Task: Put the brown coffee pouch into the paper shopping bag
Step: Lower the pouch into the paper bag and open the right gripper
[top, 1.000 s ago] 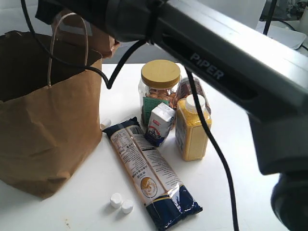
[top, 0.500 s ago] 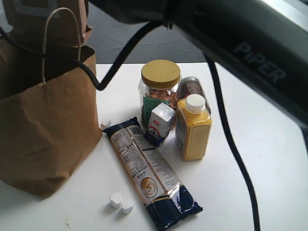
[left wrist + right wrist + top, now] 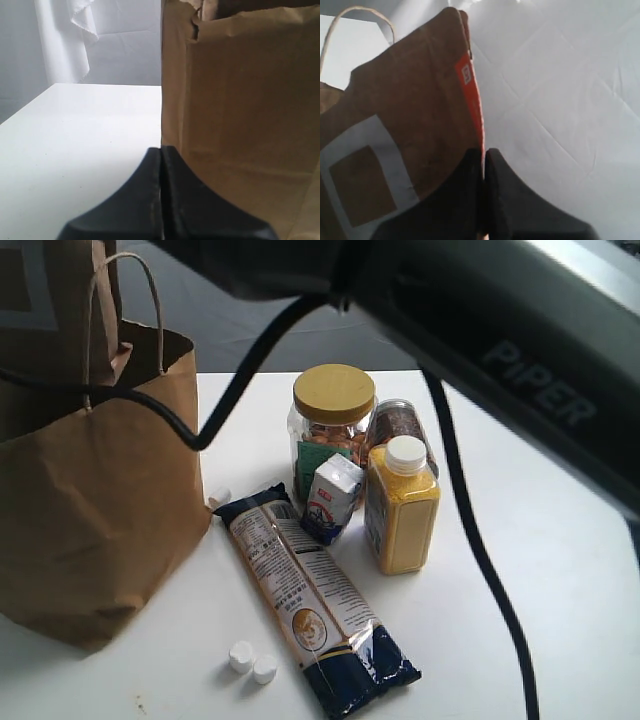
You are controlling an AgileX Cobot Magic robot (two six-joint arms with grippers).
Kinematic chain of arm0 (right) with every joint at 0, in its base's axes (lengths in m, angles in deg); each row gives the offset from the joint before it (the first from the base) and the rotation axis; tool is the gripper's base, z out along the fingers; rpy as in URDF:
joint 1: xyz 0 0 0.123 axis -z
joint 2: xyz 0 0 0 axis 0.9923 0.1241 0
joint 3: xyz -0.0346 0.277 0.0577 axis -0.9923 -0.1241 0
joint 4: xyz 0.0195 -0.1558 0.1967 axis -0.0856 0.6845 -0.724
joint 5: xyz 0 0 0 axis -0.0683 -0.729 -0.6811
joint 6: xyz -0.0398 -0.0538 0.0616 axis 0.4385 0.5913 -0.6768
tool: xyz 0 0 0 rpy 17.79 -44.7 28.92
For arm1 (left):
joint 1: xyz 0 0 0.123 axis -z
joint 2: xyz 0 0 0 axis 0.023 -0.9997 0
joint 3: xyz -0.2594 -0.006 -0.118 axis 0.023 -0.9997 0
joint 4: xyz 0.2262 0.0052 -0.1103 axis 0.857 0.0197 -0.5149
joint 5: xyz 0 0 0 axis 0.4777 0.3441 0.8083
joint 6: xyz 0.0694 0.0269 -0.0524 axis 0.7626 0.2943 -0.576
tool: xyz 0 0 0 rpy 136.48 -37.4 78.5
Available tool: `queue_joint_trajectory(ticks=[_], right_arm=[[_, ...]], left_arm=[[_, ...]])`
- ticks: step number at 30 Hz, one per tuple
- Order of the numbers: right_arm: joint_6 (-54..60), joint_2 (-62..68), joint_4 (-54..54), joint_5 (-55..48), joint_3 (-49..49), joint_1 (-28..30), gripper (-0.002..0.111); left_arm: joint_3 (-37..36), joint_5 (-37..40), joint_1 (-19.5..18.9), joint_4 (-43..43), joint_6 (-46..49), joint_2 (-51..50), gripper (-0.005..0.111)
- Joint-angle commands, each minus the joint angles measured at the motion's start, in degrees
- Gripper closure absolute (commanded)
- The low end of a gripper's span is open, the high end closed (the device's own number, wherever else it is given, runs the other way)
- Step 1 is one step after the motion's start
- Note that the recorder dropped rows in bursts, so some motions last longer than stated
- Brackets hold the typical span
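In the exterior view, the flat brown kraft coffee pouch point(image 3: 55, 300) hangs upright over the open mouth of the large crinkled brown paper shopping bag point(image 3: 100, 510), which stands on the white tabletop point(image 3: 540, 620). In the left wrist view, the left claw point(image 3: 161, 152) is pressed together and empty, just beside the bag's wall. In the right wrist view, the right claw point(image 3: 484, 155) pinches the pouch at its orange-red top strip.

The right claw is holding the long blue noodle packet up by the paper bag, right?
No. The right claw is holding the brown coffee pouch up by the paper bag, as the right wrist view shows. The long blue noodle packet lies flat on the table.
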Motion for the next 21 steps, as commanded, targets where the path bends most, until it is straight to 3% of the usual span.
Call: queue_joint_trajectory(ticks=[1, 9, 11, 13, 14, 15, 18, 21], right_arm=[[0.00, -1.05, -3.48, 1.31, -0.06, 0.79, 0.104], [0.14, -0.27, -5.20, 0.29, -0.06, 1.46, 0.055], [0.14, -0.27, -4.57, 0.29, -0.06, 1.46, 0.050], [0.22, -0.40, -3.19, -0.28, -0.06, 1.46, 0.055], [0.22, -0.60, -2.41, -0.75, -0.06, 1.46, 0.065], [0.22, -0.85, -1.96, -1.53, -0.06, 1.46, 0.084], [0.22, -1.58, -1.80, -1.79, -0.06, 1.46, 0.108], [0.22, -3.10, -2.04, -0.96, -0.06, 1.46, 0.108]], left_arm=[[-0.20, 0.01, -0.19, 0.26, -0.15, 0.20, 0.107], [-0.20, 0.01, -0.19, 0.26, -0.15, 0.20, 0.107], [-0.20, 0.01, -0.19, 0.26, -0.15, 0.20, 0.107], [-0.20, 0.01, -0.19, 0.26, -0.15, 0.20, 0.107], [-0.20, 0.01, -0.19, 0.26, -0.15, 0.20, 0.107], [-0.20, 0.01, -0.19, 0.26, -0.15, 0.20, 0.107], [-0.20, 0.01, -0.19, 0.26, -0.15, 0.20, 0.107], [-0.20, 0.01, -0.19, 0.26, -0.15, 0.20, 0.107]])
